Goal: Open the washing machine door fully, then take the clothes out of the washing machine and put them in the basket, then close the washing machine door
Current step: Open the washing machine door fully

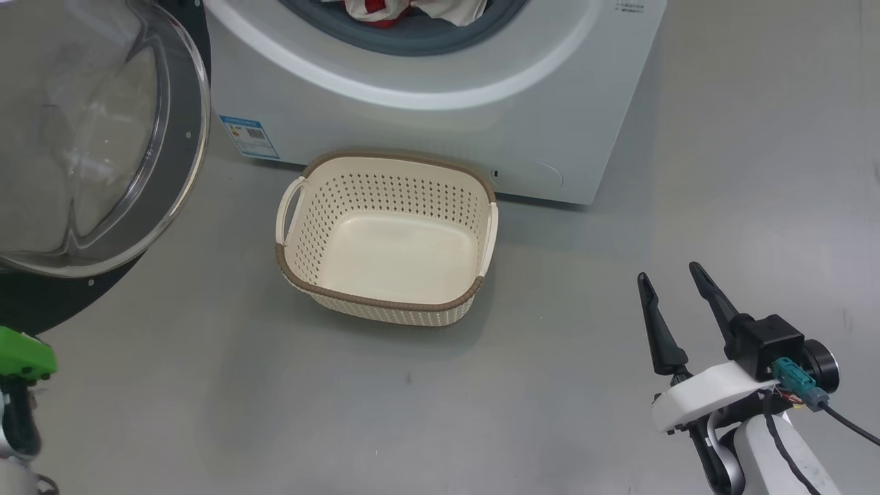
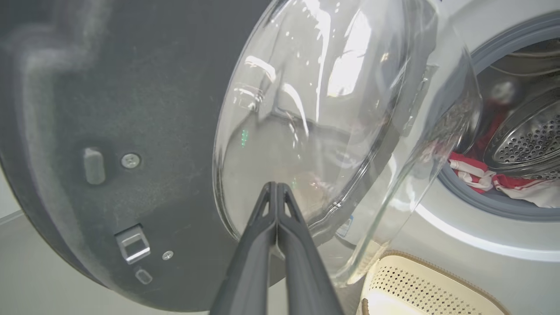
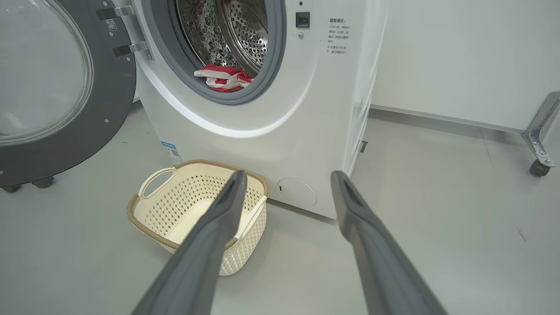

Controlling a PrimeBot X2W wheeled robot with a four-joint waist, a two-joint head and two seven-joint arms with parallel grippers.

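**Head view.**
- One big white front-loading washing machine (image 1: pixel 481 103).
- One large round black-rimmed door with a bulging clear glass bowl (image 1: pixel 103 137), standing out to my left.
- One heap of red-and-white clothes (image 1: pixel 412 10) in the grey-ringed opening. I could not count the separate pieces.
- One small cream perforated plastic basket with a brown woven rim (image 1: pixel 385 303), on the floor just below that opening, with nothing in it.
- My right claw (image 1: pixel 668 273) hung low at the right, spread wide and holding nothing, well apart from the basket.

**Left wrist view.**
- My left claw (image 2: pixel 276 187) was pressed together on nothing, its tips just before the door's bowl. I could not tell whether they touched it.
- The clothes lay to its right, beyond the glass.

**Right wrist view.**
- The clothes lay up and to the left of the spread claw, the heap stretched crosswise along the opening's lower lip.
- The basket sat below them.
- The line from the claw to the clothes looked unobstructed, so I judged the right arm better placed for the reach.
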